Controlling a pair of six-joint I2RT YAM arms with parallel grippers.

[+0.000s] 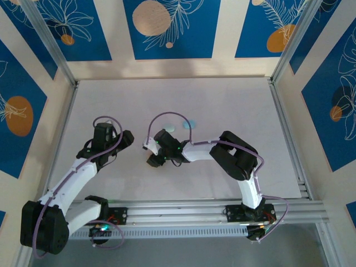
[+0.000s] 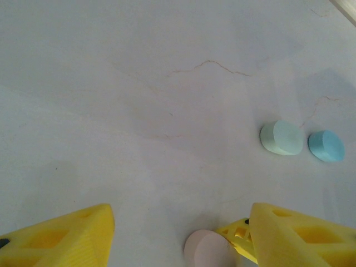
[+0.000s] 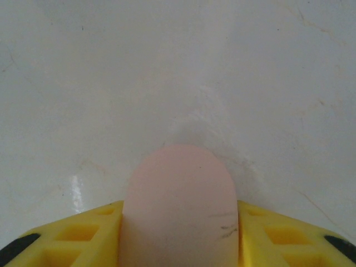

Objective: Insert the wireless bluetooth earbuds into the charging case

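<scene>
Right wrist: right gripper (image 3: pixel 179 204) clamps the pink case (image 3: pixel 178 183) by its sides. Best held level and steady; left gripper (image 2: pixel 181 214), fingers apart and empty, hovers nearby.

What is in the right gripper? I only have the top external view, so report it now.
Observer: The right gripper has a pink pebble-shaped piece between its yellow fingers, one finger against each side.
Operator: Give me the left gripper's state.
Observer: The left gripper is open, its fingers wide apart and gripping nothing.
Operator: Describe the pink piece's surface.
Observer: It is smooth and rounded, with a few thin dark scratches close to one finger.
</scene>
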